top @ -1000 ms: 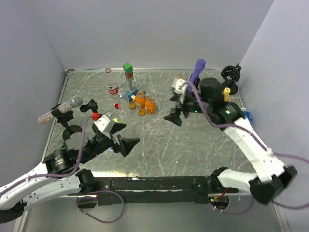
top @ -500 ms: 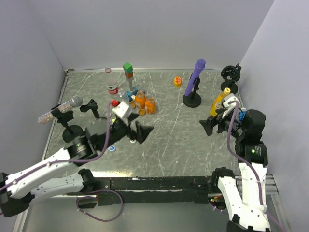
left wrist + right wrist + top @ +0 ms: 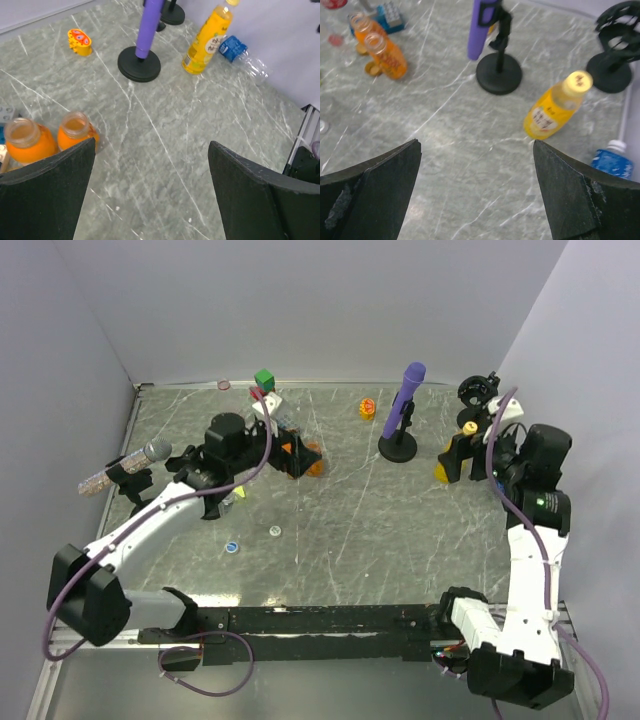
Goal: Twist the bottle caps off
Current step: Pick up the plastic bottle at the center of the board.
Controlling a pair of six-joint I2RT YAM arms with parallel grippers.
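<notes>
Both grippers are open and hold nothing. My left gripper (image 3: 298,455) (image 3: 151,145) hovers beside two capless orange bottles (image 3: 75,132), which stand at its left finger. My right gripper (image 3: 457,455) (image 3: 476,142) hangs over bare table. Just right of it is the yellow juice bottle (image 3: 552,110) (image 3: 440,471) with its yellow cap (image 3: 579,80) on. A blue-labelled bottle (image 3: 615,164) (image 3: 233,48) with a white cap lies by the right wall. Loose bottle caps, one blue (image 3: 231,547) and one pale (image 3: 276,531), lie on the table.
A purple microphone (image 3: 408,390) on a black stand (image 3: 498,75) rises between the arms. A yellow toy (image 3: 368,408), stacked green and orange blocks (image 3: 264,380), a silver microphone (image 3: 150,452) at the left wall and a black stand (image 3: 478,392) in the back right corner also stand here.
The left arm has swung away from me to the orange bottles. The right arm pulled back from the purple microphone to the right side, near the yellow bottle. Both grippers stayed open.
</notes>
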